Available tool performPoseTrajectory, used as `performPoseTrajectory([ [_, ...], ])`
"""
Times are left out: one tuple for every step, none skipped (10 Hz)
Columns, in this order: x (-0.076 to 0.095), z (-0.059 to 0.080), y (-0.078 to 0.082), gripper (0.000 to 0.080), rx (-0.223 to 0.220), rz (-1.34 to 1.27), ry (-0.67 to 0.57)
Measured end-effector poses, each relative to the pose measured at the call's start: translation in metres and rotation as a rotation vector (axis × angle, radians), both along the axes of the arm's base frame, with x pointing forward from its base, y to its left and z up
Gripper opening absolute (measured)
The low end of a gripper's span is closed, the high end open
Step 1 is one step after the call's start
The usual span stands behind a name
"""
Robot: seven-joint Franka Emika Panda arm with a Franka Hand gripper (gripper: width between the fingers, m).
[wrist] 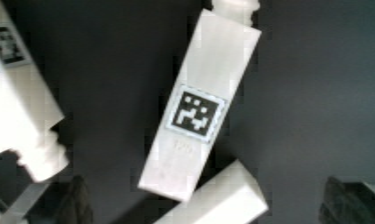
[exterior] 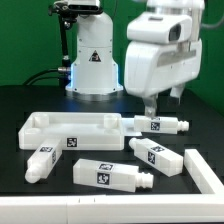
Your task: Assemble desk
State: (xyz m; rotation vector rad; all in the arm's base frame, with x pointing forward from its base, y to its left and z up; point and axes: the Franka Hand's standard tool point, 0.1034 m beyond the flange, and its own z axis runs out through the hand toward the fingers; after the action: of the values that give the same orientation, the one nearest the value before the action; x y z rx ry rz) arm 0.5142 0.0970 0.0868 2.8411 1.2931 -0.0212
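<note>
Claw (exterior: 150, 107) spread wide, nothing in it, hanging low over the nearest leg (exterior: 160, 124); jaws set wide, I judge, to straddle that blocky body. Leg lies flat, tag up, just off the tabletop (exterior: 50, 136) on the exterior view's right. Tabletop sits rim-up, probably so the sockets face the legs. Second leg (exterior: 155, 155), third leg (exterior: 110, 175) and fourth leg (exterior: 42, 158) lie loose in front, none fitted yet

Black table (exterior: 25, 105) bears tabletop (exterior: 50, 137), four legs (exterior: 112, 176) (tagged).
</note>
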Motion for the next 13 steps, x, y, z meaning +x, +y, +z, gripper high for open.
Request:
performPoseTrajectory([
  [0.002, -0.015, 0.000, 0.0650, 0.023, -0.005, -0.049],
  [-0.001, -0.029, -0.006, 0.0650, 0.042, 0.022, -0.097],
  [-0.005, -0.031, -0.007, 0.0650, 0.038, 0.015, -0.080],
  [-0.004, -0.030, -0.007, 0.0650, 0.038, 0.016, -0.082],
  [-0.005, -0.031, -0.007, 0.0650, 0.038, 0.016, -0.080],
  [-0.007, -0.036, -0.008, 0.0650, 0.042, 0.001, -0.077],
  [-0.014, -0.055, -0.015, 0.0650, 0.049, -0.044, -0.055],
  [-0.017, -0.068, -0.010, 0.0650, 0.055, -0.078, -0.051],
  [-0.018, -0.073, -0.009, 0.0650, 0.062, -0.086, -0.059],
  [-0.016, -0.077, -0.011, 0.0650, 0.068, -0.090, -0.075],
  [-0.016, -0.076, -0.011, 0.0650, 0.067, -0.089, -0.072],
  [-0.016, -0.076, -0.010, 0.0539, 0.067, -0.089, -0.072],
  [-0.016, -0.077, -0.011, 0.0372, 0.067, -0.089, -0.072],
])
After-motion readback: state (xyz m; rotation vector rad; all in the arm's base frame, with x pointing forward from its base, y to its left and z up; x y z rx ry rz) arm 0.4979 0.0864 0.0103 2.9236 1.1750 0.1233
